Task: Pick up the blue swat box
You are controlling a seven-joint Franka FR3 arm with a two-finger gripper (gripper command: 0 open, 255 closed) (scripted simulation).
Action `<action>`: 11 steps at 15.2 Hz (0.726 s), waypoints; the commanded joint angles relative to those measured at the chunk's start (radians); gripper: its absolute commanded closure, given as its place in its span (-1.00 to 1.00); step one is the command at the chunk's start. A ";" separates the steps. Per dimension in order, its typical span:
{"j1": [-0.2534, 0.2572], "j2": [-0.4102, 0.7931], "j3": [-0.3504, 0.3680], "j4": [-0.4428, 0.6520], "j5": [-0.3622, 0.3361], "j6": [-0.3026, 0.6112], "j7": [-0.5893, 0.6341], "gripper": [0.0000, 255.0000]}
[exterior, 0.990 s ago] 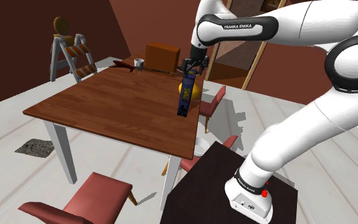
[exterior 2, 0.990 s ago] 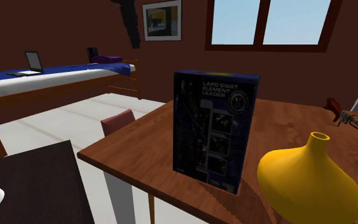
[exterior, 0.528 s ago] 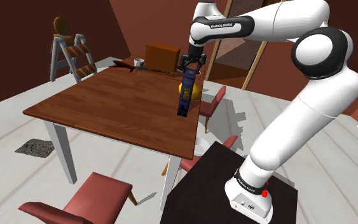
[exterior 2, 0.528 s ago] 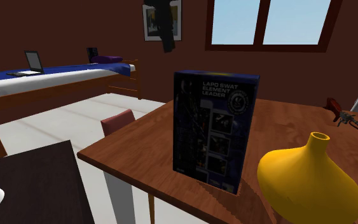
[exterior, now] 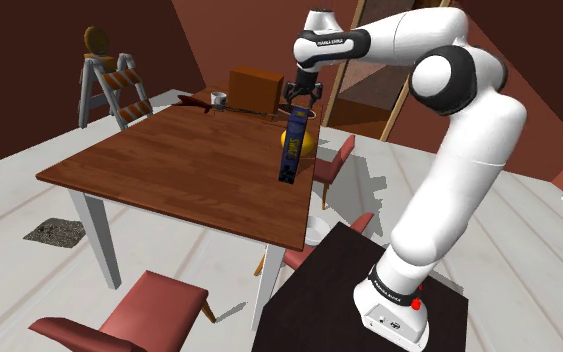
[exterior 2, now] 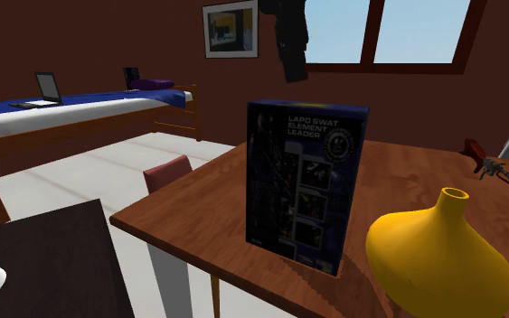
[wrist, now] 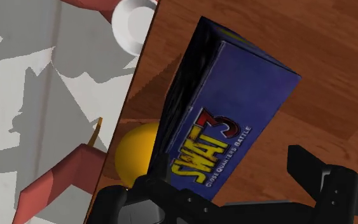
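Standing upright on the brown wooden tabletop (exterior: 159, 165), the blue swat box (exterior: 289, 155) is, in the shoulder view, close to the tabletop's right edge, about halfway along it. A yellow vase (exterior: 311, 143) stands just behind the box, toward the far right corner. The black gripper (exterior: 300, 108) hangs directly over the top of the box and points down. A white cup (exterior: 218, 99) is at the far edge of the tabletop, and a red chair (exterior: 154, 310) is on the floor before the near edge.

In the second exterior view the box (exterior 2: 302, 185) stands near the tabletop's (exterior 2: 198, 212) nearest edge, and its dark front carries the words "SWAT ELEMENT LEADER". The vase (exterior 2: 438, 262) is beside it toward this view's right, not touching it. The gripper (exterior 2: 290, 41) hangs above the top of the box with a clear gap between them. Behind the table there is a bed (exterior 2: 80, 113) with a laptop (exterior 2: 47, 88) on it.

In the wrist view the narrow top face of the box (wrist: 234, 114), with "SWAT 3" in yellow and red letters, lies below the gripper (wrist: 228, 197). The two fingers (wrist: 327, 181) stand wide apart and touch nothing, so the gripper is open and holds nothing. The vase (wrist: 138, 156) shows just beside the box, on the side of the tabletop's (wrist: 336, 38) edge. Beyond that edge a white bowl (wrist: 133, 22) lies on the floor.
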 commanded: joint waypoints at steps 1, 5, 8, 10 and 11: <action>-0.019 0.075 -0.015 0.089 0.019 -0.006 -0.001 -1.00; -0.064 0.211 -0.039 0.257 0.061 -0.024 0.000 -1.00; -0.097 0.304 -0.050 0.380 0.090 -0.047 0.001 -1.00; -0.096 0.302 -0.050 0.351 0.088 -0.019 0.004 -1.00; -0.096 0.303 -0.050 0.338 0.088 -0.006 0.006 -1.00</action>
